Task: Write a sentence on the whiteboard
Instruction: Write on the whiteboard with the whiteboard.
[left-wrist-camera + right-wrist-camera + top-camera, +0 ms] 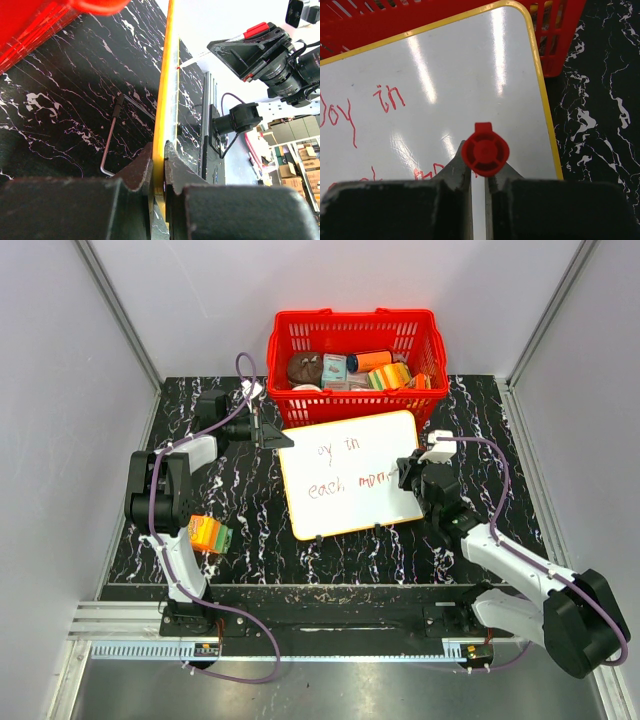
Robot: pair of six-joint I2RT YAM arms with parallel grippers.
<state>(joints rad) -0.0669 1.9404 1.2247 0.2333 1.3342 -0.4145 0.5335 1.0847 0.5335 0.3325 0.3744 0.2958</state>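
- Left hand [159, 150] is clenched on the whiteboard [372, 462] at its yellow rim.
- Right hand [479, 172] grasps a red marker [485, 151] above it.
- The whiteboard stands at a slant on the table [250, 525], touching the red basket [355, 335].
- The sentence [389, 97] reads "joy in", then "each mo…", with its end hidden.

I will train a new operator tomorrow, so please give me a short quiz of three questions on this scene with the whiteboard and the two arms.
1. Short answer: what stands just beyond the far edge of the whiteboard?
2. Choose one: what do the right jaws hold? A) a red marker B) a sponge C) nothing
3. True or false: the left jaws stand open, away from the whiteboard.

Key
1. The red basket.
2. A.
3. False: they are shut on the whiteboard's yellow rim.
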